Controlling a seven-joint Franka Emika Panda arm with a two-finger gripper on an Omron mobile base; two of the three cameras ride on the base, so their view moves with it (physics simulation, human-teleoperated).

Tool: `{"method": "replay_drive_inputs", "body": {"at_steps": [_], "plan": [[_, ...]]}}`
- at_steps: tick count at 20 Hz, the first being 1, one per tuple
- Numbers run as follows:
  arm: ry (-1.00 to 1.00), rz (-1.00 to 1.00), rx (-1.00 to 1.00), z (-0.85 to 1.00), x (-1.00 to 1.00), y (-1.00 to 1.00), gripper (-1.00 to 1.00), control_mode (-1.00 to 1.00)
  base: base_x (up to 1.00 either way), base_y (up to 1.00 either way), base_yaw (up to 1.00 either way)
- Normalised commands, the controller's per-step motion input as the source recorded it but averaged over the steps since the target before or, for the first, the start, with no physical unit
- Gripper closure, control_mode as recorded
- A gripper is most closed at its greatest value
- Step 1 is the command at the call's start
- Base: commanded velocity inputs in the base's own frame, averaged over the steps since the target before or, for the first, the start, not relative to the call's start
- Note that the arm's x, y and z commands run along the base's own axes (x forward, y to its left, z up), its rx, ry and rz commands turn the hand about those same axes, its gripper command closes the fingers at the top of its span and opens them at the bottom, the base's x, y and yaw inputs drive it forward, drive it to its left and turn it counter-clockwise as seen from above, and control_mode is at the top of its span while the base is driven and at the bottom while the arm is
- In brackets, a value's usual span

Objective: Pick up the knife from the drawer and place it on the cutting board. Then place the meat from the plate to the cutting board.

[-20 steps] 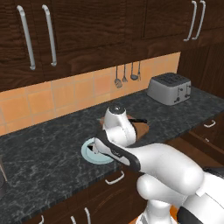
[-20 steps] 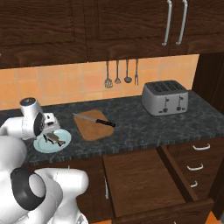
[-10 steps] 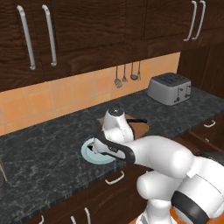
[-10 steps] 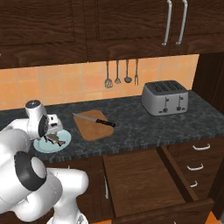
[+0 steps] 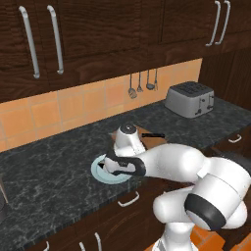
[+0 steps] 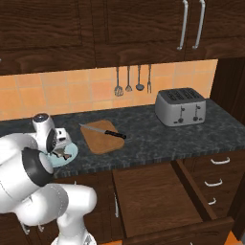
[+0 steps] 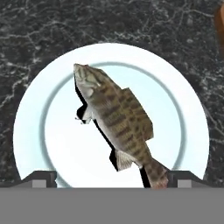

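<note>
My fingers [image 7: 112, 177], spread wide, have dropped over the fish [image 7: 117, 119] at the plate's [image 7: 30, 127] centre; knife [image 6: 103, 131] boarded, meat's next

Over the last second the arm has folded lower over the near edge of the counter, bringing the gripper [image 6: 61, 149] down closer to the plate [image 6: 72, 154]. Its fingertips [image 7: 39, 178] now stand spread just above the meat [image 7: 116, 121].

In the left base view the arm hides most of the plate [image 5: 98, 169] and cutting board [image 5: 153, 140].
</note>
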Motion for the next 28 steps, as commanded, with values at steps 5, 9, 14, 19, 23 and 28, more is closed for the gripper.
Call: {"method": "replay_drive_inputs", "body": {"at_steps": [5, 9, 14, 19, 23, 28], "plan": [[0.00, 0.00, 0.00, -0.24, 0.25, 0.00, -1.00, -1.00, 0.00, 0.00, 0.00], [0.00, 0.00, 0.00, -0.19, 0.33, 0.00, -1.00, -1.00, 0.00, 0.00, 0.00], [0.00, 0.00, -0.02, -0.34, 0.18, 0.00, -1.00, -1.00, 0.00, 0.00, 0.00], [0.00, 0.00, -0.02, -0.34, 0.06, 0.00, -1.00, -1.00, 0.00, 0.00, 0.00], [0.00, 0.00, -0.06, -0.31, 0.00, 0.15, 1.00, -1.00, 0.00, 0.00, 0.00], [0.00, 0.00, 0.00, -0.06, 0.00, 0.03, 1.00, -1.00, 0.00, 0.00, 0.00]]}}
